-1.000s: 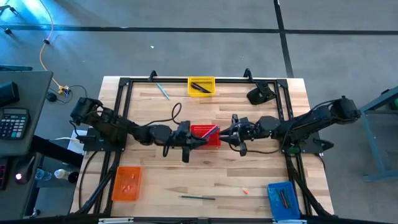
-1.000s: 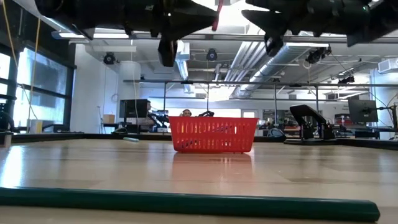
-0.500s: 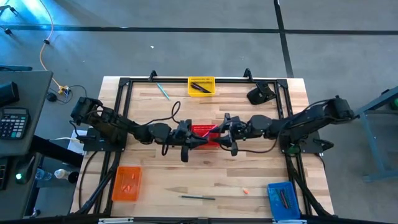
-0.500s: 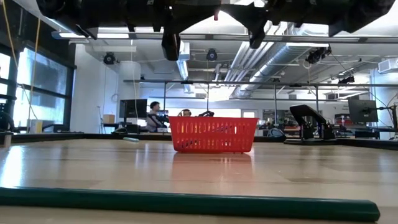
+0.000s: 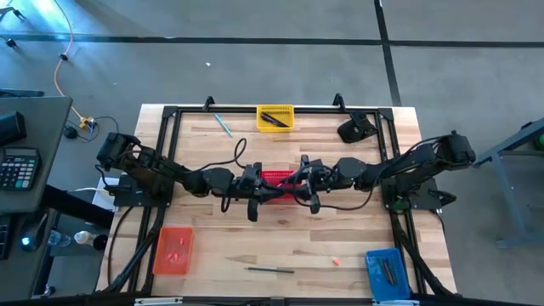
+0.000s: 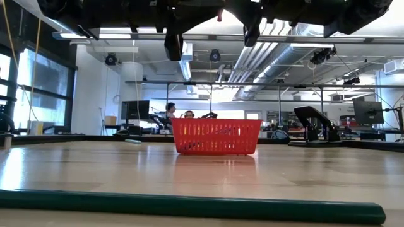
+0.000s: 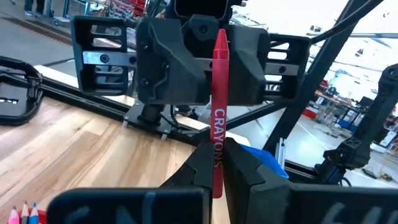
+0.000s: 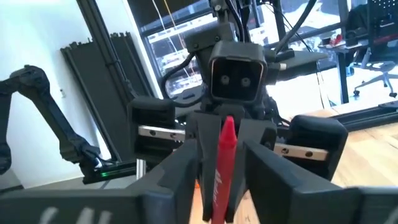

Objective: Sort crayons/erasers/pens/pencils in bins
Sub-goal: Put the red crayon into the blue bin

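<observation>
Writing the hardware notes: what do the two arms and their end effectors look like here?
Both arms are dark, near-black jointed links with loose black cables looped alongside. The left end effector and the right end effector each end in two dark angular fingers. Seen from the right wrist, the left wrist carries a boxy black camera housing with two lenses, flanked by silvery rails. No markings can be made out.

Both arms reach inward and meet nose to nose above mid-surface. The left pincer is clamped on a red crayon; the right pincer faces it, fingers spread around that crayon.
</observation>
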`<state>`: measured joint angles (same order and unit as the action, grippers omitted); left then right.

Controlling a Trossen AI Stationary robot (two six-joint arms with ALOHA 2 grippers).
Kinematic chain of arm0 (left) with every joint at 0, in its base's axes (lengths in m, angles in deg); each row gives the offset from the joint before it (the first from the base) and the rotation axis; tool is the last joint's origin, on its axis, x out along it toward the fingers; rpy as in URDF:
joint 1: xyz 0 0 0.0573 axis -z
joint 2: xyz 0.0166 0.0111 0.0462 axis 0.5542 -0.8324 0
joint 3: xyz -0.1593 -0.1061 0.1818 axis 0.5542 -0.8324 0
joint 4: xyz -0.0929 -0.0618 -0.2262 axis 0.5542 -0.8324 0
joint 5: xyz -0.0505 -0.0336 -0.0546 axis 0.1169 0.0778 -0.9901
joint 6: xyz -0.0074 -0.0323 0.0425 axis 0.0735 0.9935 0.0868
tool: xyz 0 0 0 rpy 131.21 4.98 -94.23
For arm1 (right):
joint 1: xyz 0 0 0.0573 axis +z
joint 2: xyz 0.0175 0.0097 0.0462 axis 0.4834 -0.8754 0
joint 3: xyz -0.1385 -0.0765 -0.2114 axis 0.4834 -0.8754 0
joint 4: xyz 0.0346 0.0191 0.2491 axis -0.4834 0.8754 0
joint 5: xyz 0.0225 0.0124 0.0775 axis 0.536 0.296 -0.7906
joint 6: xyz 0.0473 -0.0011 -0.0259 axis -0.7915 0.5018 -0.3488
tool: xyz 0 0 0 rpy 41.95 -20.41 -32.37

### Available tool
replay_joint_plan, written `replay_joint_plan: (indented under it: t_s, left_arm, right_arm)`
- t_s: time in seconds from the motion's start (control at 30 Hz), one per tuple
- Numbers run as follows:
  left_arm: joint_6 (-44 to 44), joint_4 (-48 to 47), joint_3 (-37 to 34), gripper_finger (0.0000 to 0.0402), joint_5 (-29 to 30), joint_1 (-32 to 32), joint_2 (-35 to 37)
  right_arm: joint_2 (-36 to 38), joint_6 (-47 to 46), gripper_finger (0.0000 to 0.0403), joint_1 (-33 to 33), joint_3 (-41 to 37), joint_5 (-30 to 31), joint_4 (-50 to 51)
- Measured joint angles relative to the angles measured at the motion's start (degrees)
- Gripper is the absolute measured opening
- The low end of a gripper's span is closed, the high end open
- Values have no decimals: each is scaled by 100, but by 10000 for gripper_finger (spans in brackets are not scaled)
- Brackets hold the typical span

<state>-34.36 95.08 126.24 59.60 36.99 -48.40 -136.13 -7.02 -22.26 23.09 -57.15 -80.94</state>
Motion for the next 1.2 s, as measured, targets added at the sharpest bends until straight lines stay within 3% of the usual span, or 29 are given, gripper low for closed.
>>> replay_joint_plan:
  t_s: [0.23, 0.3, 0.53, 0.73, 0.9, 1.2]
  left_arm:
    - [-50, -24, 0, 5, 10, -6, 0]
    - [-67, -26, 0, 13, 21, -12, 0]
    - [-217, -88, 0, 64, -321, -120, 4]
    - [-563, -1024, 0, 122, -516, -311, 466]
    - [-1230, -1660, -45, 161, -238, -397, 1105]
    - [-1451, -1223, -677, 177, -326, -595, 1528]
  right_arm:
    - [0, -8, 21, 1, -1, 316, -15]
    - [0, -11, 10, 1, -1, 339, -11]
    - [0, 12, 18, 1, -6, 383, 0]
    - [7, 332, 10, -4, 202, 448, 210]
    - [11, 512, 16, -2, 692, 584, 1335]
    - [13, 800, 18, 58, 1808, 1154, 3455]
